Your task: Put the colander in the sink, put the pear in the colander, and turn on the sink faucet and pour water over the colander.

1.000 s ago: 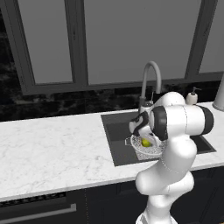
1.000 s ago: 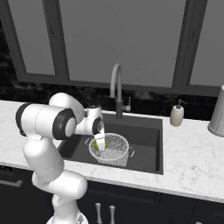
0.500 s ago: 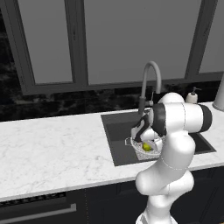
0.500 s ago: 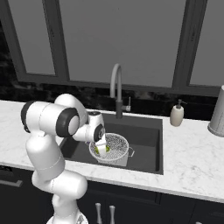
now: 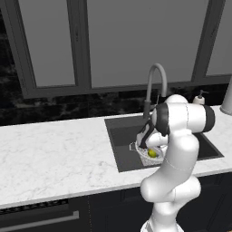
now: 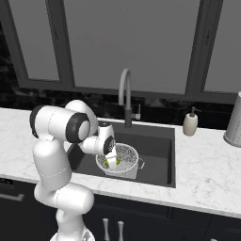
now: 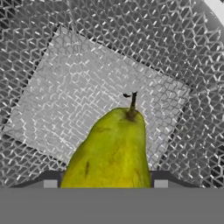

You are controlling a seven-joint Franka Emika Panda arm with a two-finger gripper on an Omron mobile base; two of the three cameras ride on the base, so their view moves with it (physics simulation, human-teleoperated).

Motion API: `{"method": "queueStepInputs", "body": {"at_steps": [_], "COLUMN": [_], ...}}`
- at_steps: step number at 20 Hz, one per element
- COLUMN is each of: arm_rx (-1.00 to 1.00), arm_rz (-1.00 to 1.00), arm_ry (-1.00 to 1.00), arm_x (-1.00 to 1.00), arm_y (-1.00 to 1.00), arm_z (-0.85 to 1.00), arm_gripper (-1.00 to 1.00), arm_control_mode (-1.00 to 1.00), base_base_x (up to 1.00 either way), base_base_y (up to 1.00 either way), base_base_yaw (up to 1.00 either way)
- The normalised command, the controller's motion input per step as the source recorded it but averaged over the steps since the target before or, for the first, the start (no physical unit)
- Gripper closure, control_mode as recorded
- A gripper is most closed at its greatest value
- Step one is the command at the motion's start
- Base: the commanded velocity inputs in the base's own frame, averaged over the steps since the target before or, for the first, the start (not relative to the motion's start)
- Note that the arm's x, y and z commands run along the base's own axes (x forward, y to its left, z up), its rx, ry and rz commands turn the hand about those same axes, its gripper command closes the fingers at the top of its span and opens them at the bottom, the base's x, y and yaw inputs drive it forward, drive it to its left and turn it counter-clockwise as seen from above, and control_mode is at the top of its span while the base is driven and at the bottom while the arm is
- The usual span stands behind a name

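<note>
Pear: small yellow-green pear (image 7: 111, 151) is gripped between the jaws, stem pointing away
Gripper (image 6: 112, 159): lowered inside the round perforated silvery colander (image 6: 126, 155)
Colander spot: parked in the dark grey rectangular sink (image 6: 155, 150), so rinsing drains.

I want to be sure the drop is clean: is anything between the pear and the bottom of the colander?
Nothing visible is. In the hand view the pear sits between the end effector fingertips, with bare mesh of the colander beyond it. The base views show the end effector low inside the colander, which stands in the sink.
</note>
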Motion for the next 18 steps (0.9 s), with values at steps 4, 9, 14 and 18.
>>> {"method": "queueStepInputs", "body": {"at_steps": [4,9,14,18], "arm_rx": [0.00,0.00,0.00,0.06], "arm_rz": [0.01,0.00,0.01,0.04], "arm_ry": [0.00,0.00,0.00,0.00], "arm_x": [0.00,0.00,0.00,-0.13], "arm_y": [0.00,0.00,0.00,0.00], "arm_z": [0.00,0.00,0.02,0.37], "arm_gripper": [-1.00,-1.00,-1.00,-1.00], "arm_control_mode": [-1.00,-1.00,-1.00,-1.00], "base_base_x": [0.00,0.00,0.00,0.00], "base_base_y": [0.00,0.00,0.00,0.00], "base_base_yaw": [0.00,0.00,0.00,0.00]}}
